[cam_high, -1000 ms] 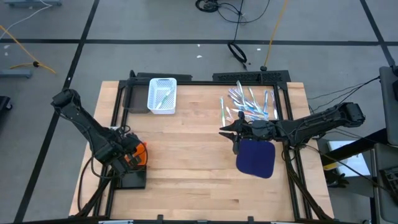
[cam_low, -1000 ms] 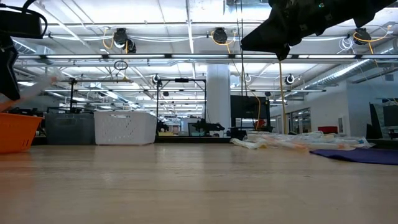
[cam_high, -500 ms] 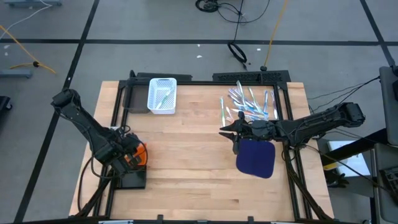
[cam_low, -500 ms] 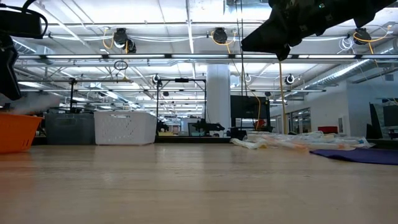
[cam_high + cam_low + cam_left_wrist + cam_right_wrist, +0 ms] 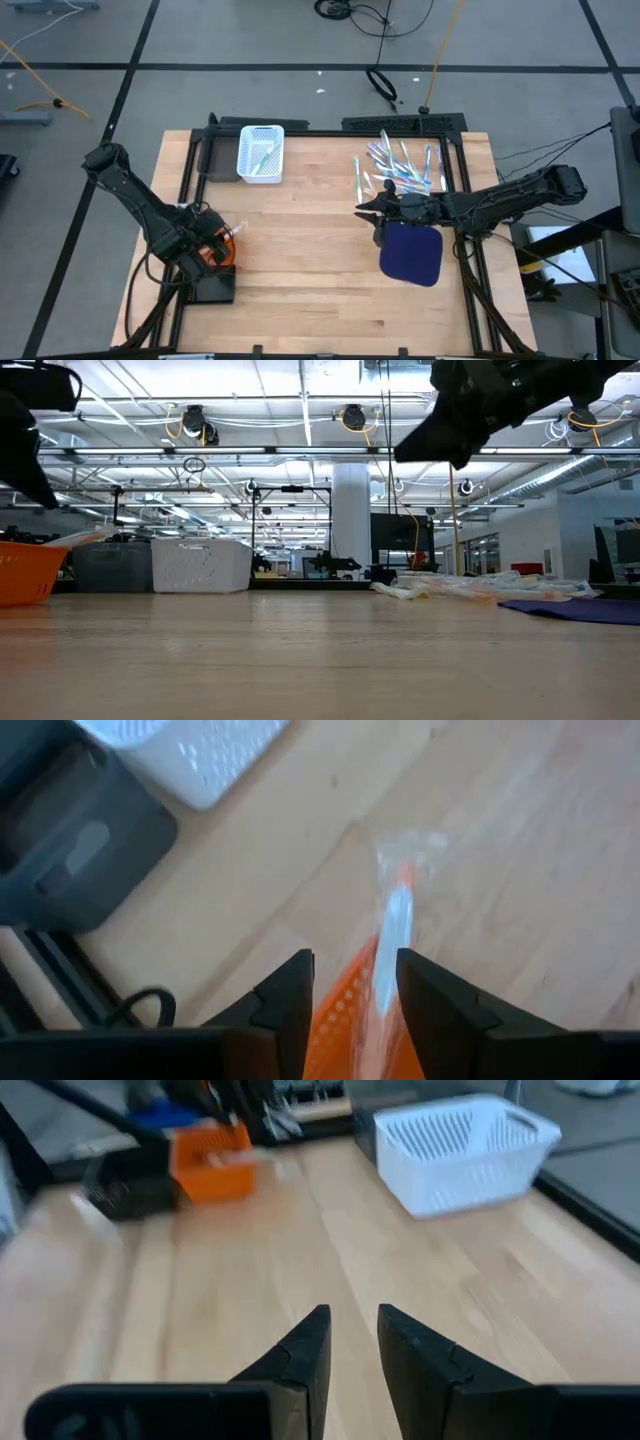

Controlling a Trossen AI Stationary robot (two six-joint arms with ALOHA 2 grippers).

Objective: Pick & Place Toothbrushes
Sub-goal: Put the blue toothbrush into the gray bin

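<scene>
My left gripper (image 5: 355, 960) is open and hangs above the orange basket (image 5: 222, 253) at the table's left. One translucent toothbrush (image 5: 397, 925) lies below the open fingers. It rests across the orange basket's rim (image 5: 40, 550), and its end (image 5: 85, 538) sticks out over the side. More toothbrushes (image 5: 400, 165) lie in a loose pile on the far right of the table, and one lies in the white basket (image 5: 261, 152). My right gripper (image 5: 362, 211) is open and empty. It hovers above the table just on the near-left side of the pile.
A dark blue cloth (image 5: 412, 253) lies flat on the table under my right arm. A black block (image 5: 210, 288) sits near the orange basket. A black frame (image 5: 195, 170) runs along the table's edges. Bare wood (image 5: 300, 260) spreads across the middle.
The toothbrush has dropped from beside my left gripper down onto the orange basket's rim, showing as a blur on the way. My left gripper has risen a little.
</scene>
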